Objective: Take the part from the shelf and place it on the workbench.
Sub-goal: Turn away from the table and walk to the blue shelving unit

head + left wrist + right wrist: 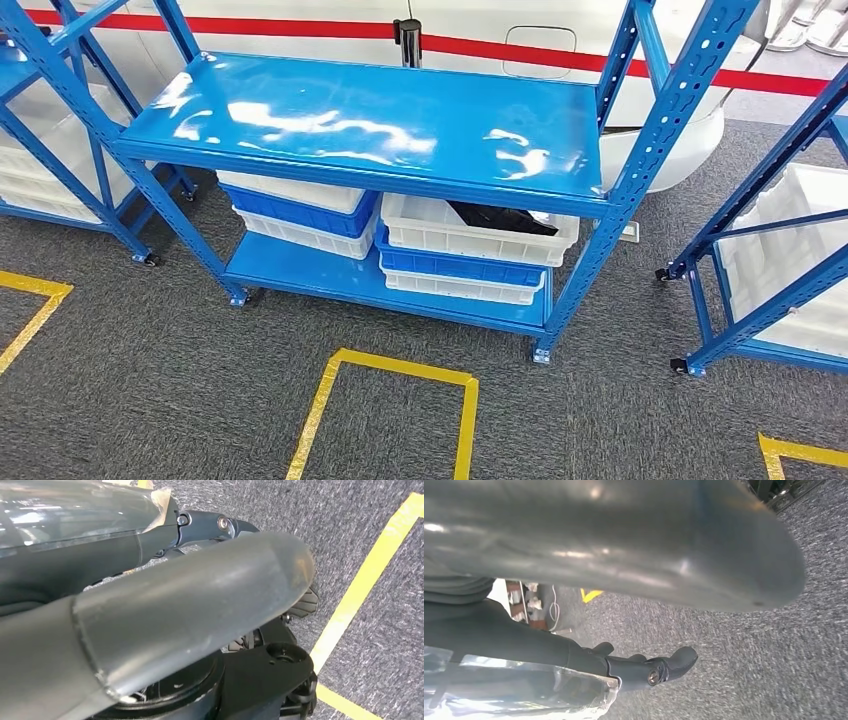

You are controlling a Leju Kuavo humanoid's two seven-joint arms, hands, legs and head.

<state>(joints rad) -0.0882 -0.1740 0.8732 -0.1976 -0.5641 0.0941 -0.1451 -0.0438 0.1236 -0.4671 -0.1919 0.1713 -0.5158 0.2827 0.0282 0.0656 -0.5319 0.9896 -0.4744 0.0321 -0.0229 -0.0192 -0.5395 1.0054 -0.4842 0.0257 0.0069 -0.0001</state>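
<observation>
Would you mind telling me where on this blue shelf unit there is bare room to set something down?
The top shelf is bare between its four uprights. The lower shelf is crowded: stacked white and blue bins, and a right stack holding the black part, leaving a narrow front strip.

No legible txt, labels, brands or nos. anywhere. Only markings w/o wording: yellow tape lines (400, 368) on grey carpet floor (150, 380), red barrier belt in front of white body behind blue shelf (380, 125).
</observation>
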